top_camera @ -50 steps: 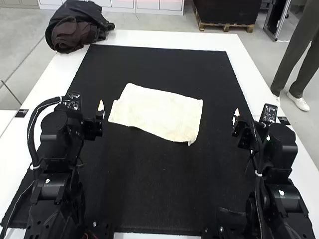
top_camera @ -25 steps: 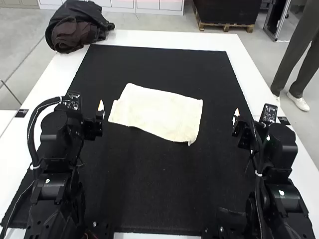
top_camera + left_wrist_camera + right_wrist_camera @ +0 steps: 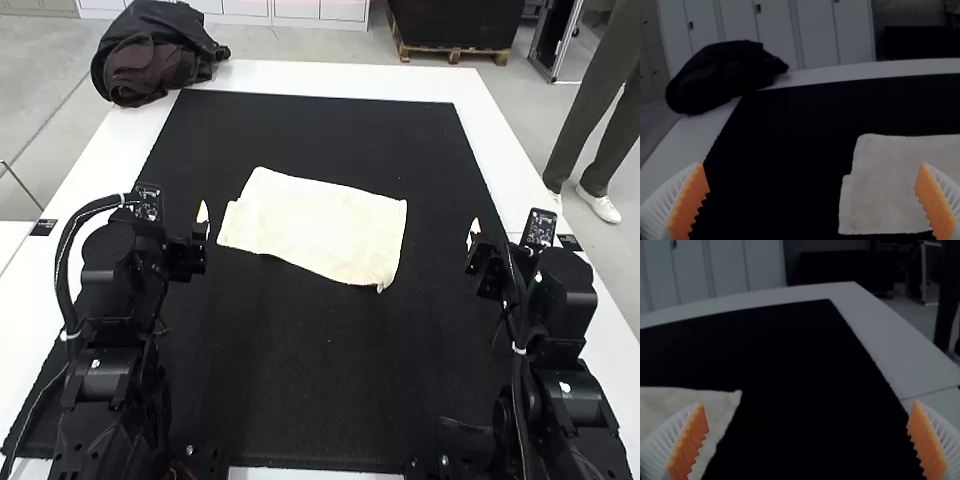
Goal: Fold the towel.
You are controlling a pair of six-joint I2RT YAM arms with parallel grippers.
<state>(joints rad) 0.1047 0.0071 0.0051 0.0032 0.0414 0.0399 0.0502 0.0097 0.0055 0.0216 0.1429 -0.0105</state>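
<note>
Nearest, the left arm (image 3: 115, 350) and the right arm (image 3: 570, 400) are both cut off by the high view's bottom edge, and their black housings hide some of the surface beneath. The left gripper (image 3: 203, 224) is wide, its ribbed fingers (image 3: 687, 205) well apart, and the right gripper (image 3: 474, 233) stands just as wide. Beyond and between them, the cream towel (image 3: 320, 230) lies flat and slightly askew, with a small step along its left edge in the high view (whether that is a folded layer, I cannot tell). Both wrist views crop the towel, and a finger hides a bit of it in each. Under it spreads a black mat (image 3: 330, 380) on a white table (image 3: 330, 80), whose rim shows beyond the mat. At the table's far left corner slumps a black bag (image 3: 190, 55), its brownish part hard to make out. Farther off, pale cabinets (image 3: 775, 30) stand behind in the left wrist view. Against the earlier high views, the arms, towel and bag all sit exactly as they did.
</note>
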